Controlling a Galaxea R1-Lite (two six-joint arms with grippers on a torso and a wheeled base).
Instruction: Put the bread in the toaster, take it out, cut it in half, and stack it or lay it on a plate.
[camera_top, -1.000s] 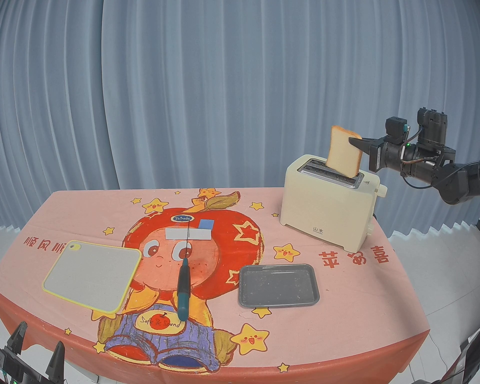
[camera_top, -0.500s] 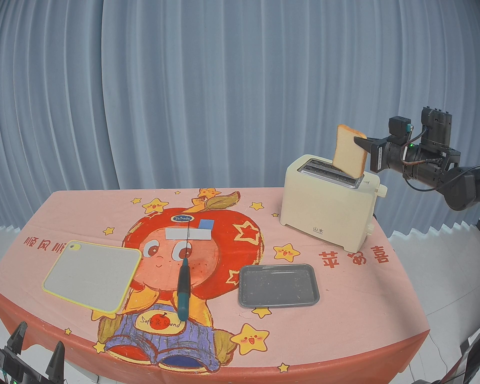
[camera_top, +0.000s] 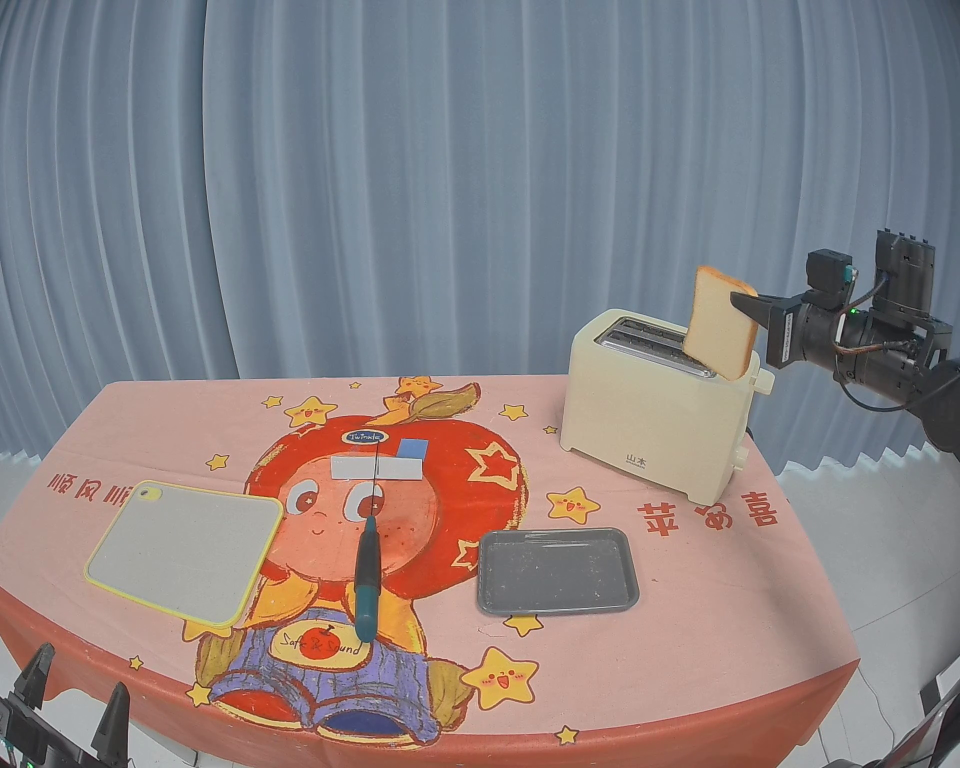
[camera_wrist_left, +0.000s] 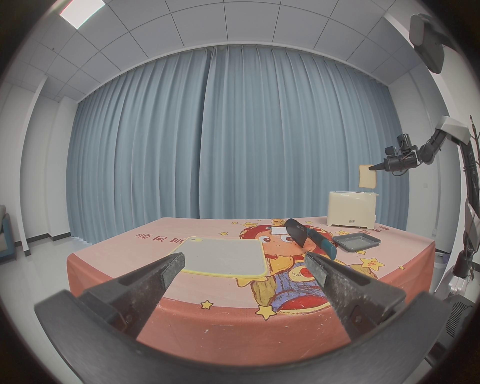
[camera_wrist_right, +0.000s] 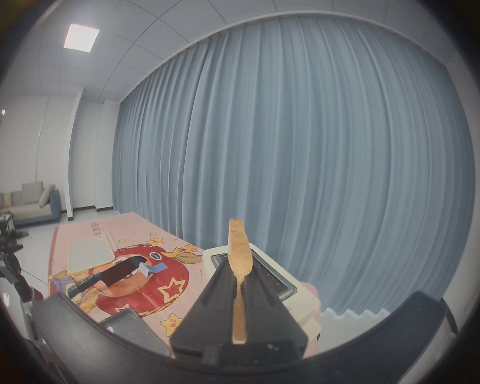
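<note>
The cream toaster (camera_top: 655, 410) has a small dark mark low on its front, too small to make out. The pink tablecloth (camera_top: 650, 640) carries red characters near both side edges and tiny lettering on the cartoon apple figure. A white and a blue label lie under the knife's tip.

The right gripper (camera_top: 748, 303) is clamped on the bread slice (camera_top: 720, 322), its fingers pinching the slice's two broad faces at the edge farther from the table's middle. In the right wrist view the slice (camera_wrist_right: 239, 245) shows edge-on between the closed-in fingers (camera_wrist_right: 260, 295).

The bread hangs in the air above the right end of the toaster, clear of the slots. It stands on edge, long axis close to vertical.

The left gripper (camera_wrist_left: 244, 262) sits low by the table's near left corner, fingers spread wide and holding nothing.

On the cloth lie a yellow-rimmed cutting board (camera_top: 185, 550), a teal-handled knife (camera_top: 367, 570) with its handle toward the robot and its blade pointing away, and a grey tray (camera_top: 557, 570), each apart from the others.
</note>
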